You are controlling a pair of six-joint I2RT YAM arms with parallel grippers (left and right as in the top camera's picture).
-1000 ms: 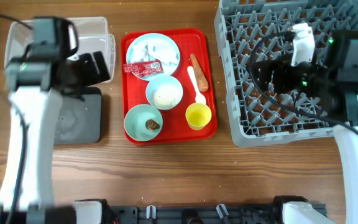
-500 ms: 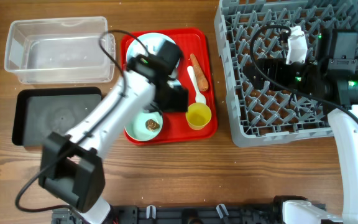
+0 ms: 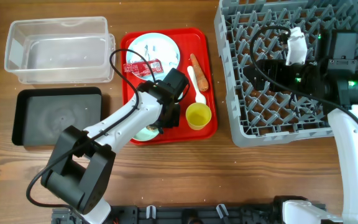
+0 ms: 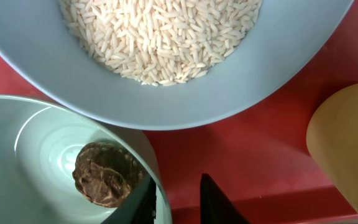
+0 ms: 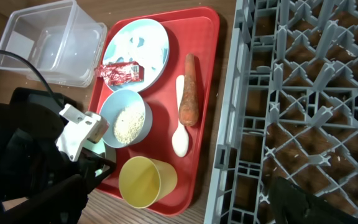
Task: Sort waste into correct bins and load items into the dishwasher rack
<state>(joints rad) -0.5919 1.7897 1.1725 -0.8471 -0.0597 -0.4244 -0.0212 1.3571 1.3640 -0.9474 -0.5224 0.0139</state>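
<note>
Wooden surface (image 3: 185,177) carrying a grey dishwasher rack (image 3: 260,118) at right, with the right jaws above it, open. Red tray (image 3: 209,87) sits centre, with a clear tub (image 3: 17,68) and black tray (image 3: 55,115) at left. Left jaws, nearly closed and closing, straddle the rim of a green bowl (image 4: 36,143) on the red tray, likely to lift it and tip out the brown lump (image 4: 107,180) inside

red tray (image 3: 194,38): directly beneath the left pincer (image 4: 178,202), visible in its gap | wooden table (image 3: 185,180): under the tray, spreading beyond the pincer
</note>
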